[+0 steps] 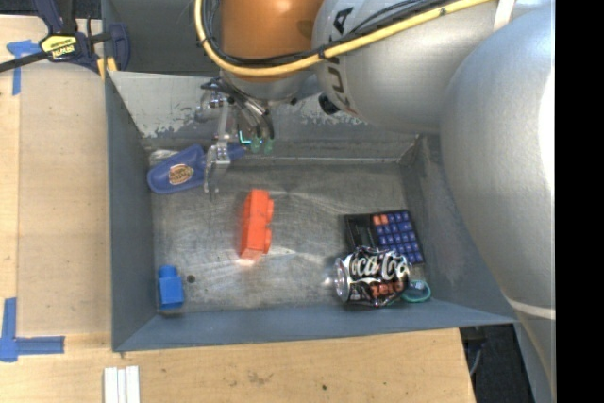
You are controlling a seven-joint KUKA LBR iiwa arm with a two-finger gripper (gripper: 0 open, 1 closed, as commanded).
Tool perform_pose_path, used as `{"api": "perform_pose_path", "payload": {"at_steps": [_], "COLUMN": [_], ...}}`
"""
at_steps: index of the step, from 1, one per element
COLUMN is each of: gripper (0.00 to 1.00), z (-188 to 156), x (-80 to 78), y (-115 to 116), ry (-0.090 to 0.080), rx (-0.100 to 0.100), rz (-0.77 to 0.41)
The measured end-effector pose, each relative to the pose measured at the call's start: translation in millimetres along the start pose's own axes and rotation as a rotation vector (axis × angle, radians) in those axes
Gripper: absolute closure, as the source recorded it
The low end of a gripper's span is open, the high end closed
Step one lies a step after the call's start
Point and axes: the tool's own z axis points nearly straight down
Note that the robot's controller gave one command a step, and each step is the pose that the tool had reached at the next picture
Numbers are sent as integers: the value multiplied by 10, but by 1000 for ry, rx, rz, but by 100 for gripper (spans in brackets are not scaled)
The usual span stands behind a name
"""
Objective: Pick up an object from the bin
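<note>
Blue oval object (176,173) with an orange label lies at the back left of the bin (132,231), not yet lifted
The arm's fingers (210,167) hang just beside its right end, apparently apart with nothing between them; closing and lifting seem left to do, while an orange block (255,224), small blue block (170,288), calculator (385,233) and crushed cola can (373,277) lie well apart from them

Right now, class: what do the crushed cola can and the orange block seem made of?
Crushed cola can: thin metal, probably aluminium, glossy printed; dented, creased, with bright glints. Orange block: likely plastic or foam, matt, evenly coloured; the look leaves it open.
</note>
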Motion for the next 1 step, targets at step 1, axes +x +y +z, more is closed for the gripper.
{"api": "perform_pose_path", "payload": {"at_steps": [1], "gripper": [0], "z": [-51], "x": [-20], "y": [-9], "ry": [-8], "rx": [-2], "rz": [3]}}
